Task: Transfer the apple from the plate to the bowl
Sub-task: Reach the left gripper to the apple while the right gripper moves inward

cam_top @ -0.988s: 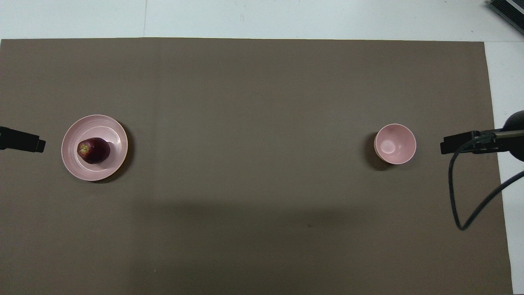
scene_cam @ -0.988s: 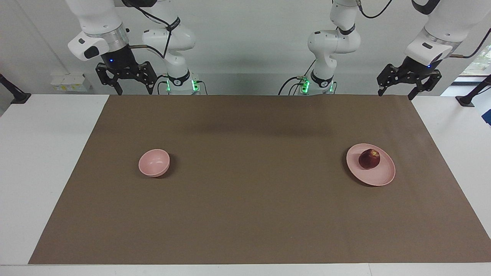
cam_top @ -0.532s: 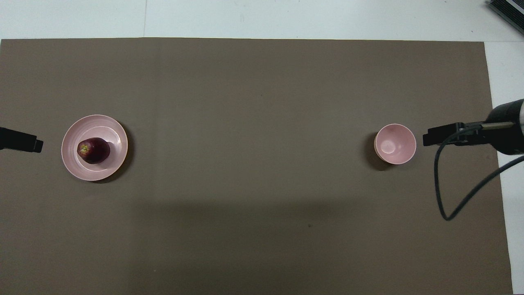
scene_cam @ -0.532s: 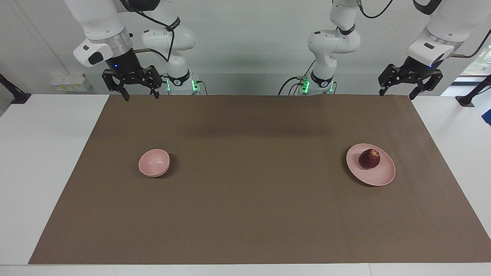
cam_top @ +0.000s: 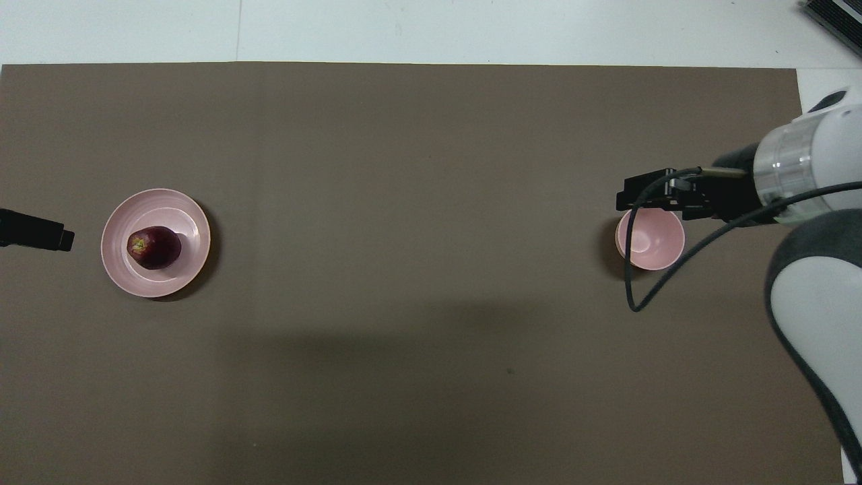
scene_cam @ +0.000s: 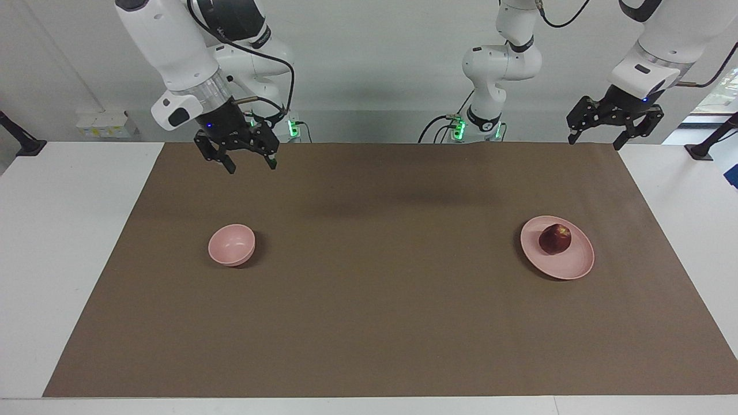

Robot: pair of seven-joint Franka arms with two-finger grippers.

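The dark red apple (scene_cam: 555, 238) lies on the pale pink plate (scene_cam: 572, 266) toward the left arm's end of the table; both also show in the overhead view, apple (cam_top: 154, 247) on plate (cam_top: 190, 222). The small pink bowl (scene_cam: 232, 244) stands empty toward the right arm's end, and shows in the overhead view (cam_top: 650, 241). My right gripper (scene_cam: 251, 167) is open and empty, high in the air; in the overhead view it (cam_top: 630, 192) covers the bowl's rim. My left gripper (scene_cam: 594, 143) waits open and empty, high over the mat's left end, with only its tip in the overhead view (cam_top: 59, 238).
A brown mat (scene_cam: 380, 300) covers most of the white table (scene_cam: 63, 242). A black cable (cam_top: 633, 296) loops down from the right arm over the bowl's edge. A dark object (cam_top: 835, 17) lies at the table's corner farthest from the robots.
My right gripper has swung in from the table's end and come lower, so that from above it now covers the bowl's rim. The left gripper, apple, plate and bowl have stayed put.
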